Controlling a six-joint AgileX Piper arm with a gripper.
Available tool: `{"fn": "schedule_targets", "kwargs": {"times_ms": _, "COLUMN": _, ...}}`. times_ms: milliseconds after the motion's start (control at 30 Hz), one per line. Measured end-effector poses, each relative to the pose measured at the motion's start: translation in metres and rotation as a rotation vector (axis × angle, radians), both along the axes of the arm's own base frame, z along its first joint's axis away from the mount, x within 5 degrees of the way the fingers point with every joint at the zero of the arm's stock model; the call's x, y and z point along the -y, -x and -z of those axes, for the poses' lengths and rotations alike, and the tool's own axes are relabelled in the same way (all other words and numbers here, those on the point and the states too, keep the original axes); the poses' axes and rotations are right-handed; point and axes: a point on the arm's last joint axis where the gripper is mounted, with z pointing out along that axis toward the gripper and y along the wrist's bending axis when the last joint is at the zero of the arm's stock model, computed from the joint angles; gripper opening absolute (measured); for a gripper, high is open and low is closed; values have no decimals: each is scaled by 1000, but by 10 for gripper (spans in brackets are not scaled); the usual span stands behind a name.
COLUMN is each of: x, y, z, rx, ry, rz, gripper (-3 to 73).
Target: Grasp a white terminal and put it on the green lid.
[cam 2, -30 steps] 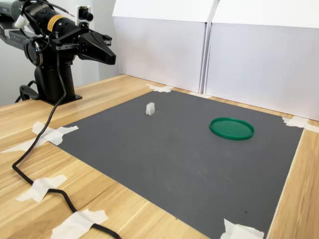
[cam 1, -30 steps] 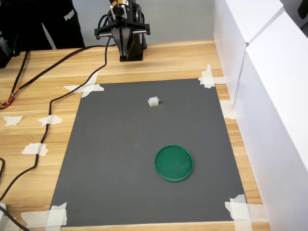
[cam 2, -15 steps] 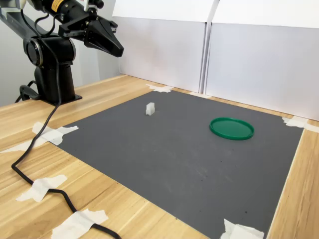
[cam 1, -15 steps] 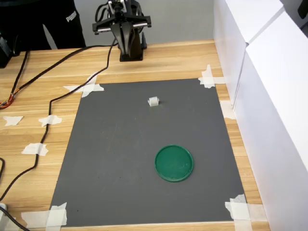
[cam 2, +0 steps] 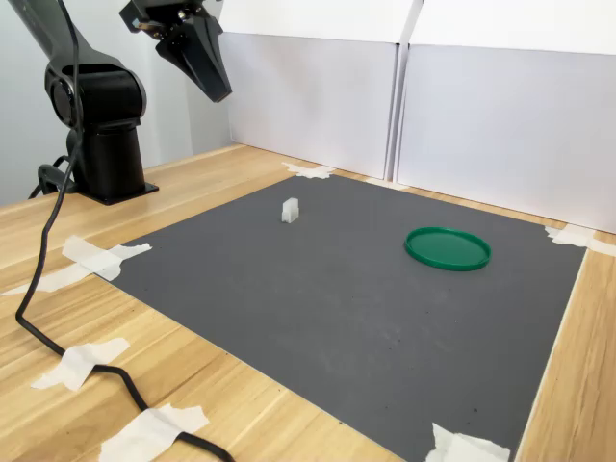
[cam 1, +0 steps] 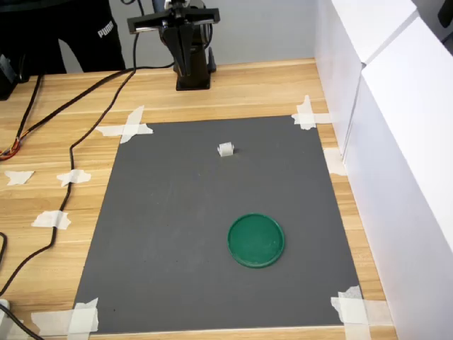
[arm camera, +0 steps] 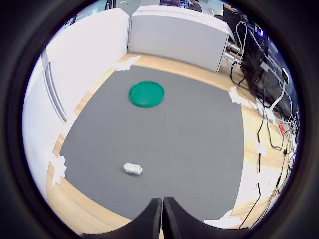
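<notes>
I see the gripper (cam 2: 220, 93) high above the wooden table's (cam 1: 233, 88) far edge in the first exterior view, near the arm's base – its jaws are pressed together and hold nothing. The white terminal (cam 1: 226, 149) lies on the grey mat (cam 1: 177, 234), toward the mat's far edge. The green lid (cam 1: 255, 240) rests nearer the mat's front edge, well apart from it – probably empty.

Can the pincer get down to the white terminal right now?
Probably yes: the white terminal stands alone on the gray mat, nothing beside it, and the pincer hangs shut above the mat's edge.
</notes>
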Motion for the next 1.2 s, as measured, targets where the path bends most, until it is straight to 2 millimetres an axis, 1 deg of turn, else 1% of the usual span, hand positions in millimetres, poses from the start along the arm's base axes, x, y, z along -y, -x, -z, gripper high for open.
{"fn": "schedule_targets", "kwargs": {"times_ms": 233, "x": 0, "y": -34, "z": -6, "rx": -139, "ry": -6, "rz": -15, "gripper": -16}}
{"fn": "schedule_targets", "kwargs": {"times_ms": 400, "x": -1, "y": -54, "z": -8, "rx": -279, "ry": 38, "rz": -108, "gripper": -16}}
{"fn": "schedule_targets", "kwargs": {"times_ms": 633, "x": -2, "y": -72, "z": -8, "rx": -399, "ry": 106, "rz": -273, "gripper": -13}}
{"fn": "schedule_targets", "kwargs": {"times_ms": 733, "x": -2, "y": -75, "z": -5, "rx": -434, "ry": 126, "rz": -330, "gripper": 22}}
{"fn": "schedule_targets", "kwargs": {"times_ms": 800, "x": -2, "y": -74, "z": -3, "rx": -454, "ry": 133, "rz": -356, "gripper": 68}}
{"fn": "schedule_targets", "kwargs": {"times_ms": 867, "x": -2, "y": -73, "z": -2, "rx": -469, "ry": 136, "rz": -372, "gripper": 144}}
{"fn": "schedule_targets", "kwargs": {"times_ms": 933, "x": -2, "y": -73, "z": -2, "rx": -475, "ry": 137, "rz": -377, "gripper": 234}}
{"fn": "schedule_targets", "kwargs": {"times_ms": 1067, "x": -2, "y": -72, "z": -2, "rx": -484, "ry": 125, "rz": -349, "gripper": 463}}
{"fn": "schedule_targets", "kwargs": {"times_ms": 1200, "x": -3, "y": -70, "z": -5, "rx": -474, "ry": 102, "rz": -321, "gripper": 634}}
